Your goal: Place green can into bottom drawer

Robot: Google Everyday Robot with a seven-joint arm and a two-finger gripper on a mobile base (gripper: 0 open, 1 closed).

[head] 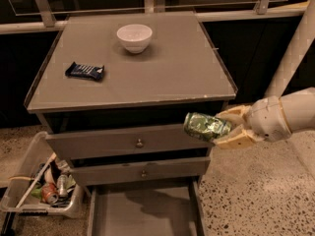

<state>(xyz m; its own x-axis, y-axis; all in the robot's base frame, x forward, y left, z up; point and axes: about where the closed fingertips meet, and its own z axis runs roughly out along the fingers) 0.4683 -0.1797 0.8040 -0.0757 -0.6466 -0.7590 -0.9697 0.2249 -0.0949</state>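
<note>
My gripper [227, 128] comes in from the right and is shut on the green can [205, 127], a dented green-and-silver can held on its side. The can hangs in the air in front of the cabinet's right side, level with the upper knobbed drawer. The bottom drawer [142, 213] is pulled open below, a shallow grey tray with a plain floor. The can is above and to the right of the drawer's middle.
On the cabinet top [162, 73] stand a white bowl [134, 37] and a dark blue snack wrapper [85, 71]. Two knobbed drawers [139, 142] are shut. A bin [44, 186] with cans and trash sits on the floor at left. A rail runs behind.
</note>
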